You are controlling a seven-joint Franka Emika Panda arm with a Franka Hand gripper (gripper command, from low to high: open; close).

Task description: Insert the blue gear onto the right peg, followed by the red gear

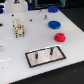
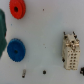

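Observation:
The blue gear lies flat on the white table toward the exterior view's right. It also shows in the wrist view. The red gear lies a little nearer than it and shows in the wrist view too. The black-rimmed grey plate sits near the front edge. Its right peg and left peg stand bare. The plate is out of the wrist view. A dark green shape shows at the wrist view's left edge.
A beige blocky part stands at the exterior view's left and also shows in the wrist view. A darker blue block lies at the back. A dark green shape sits at the wrist view's edge; I cannot tell what it is.

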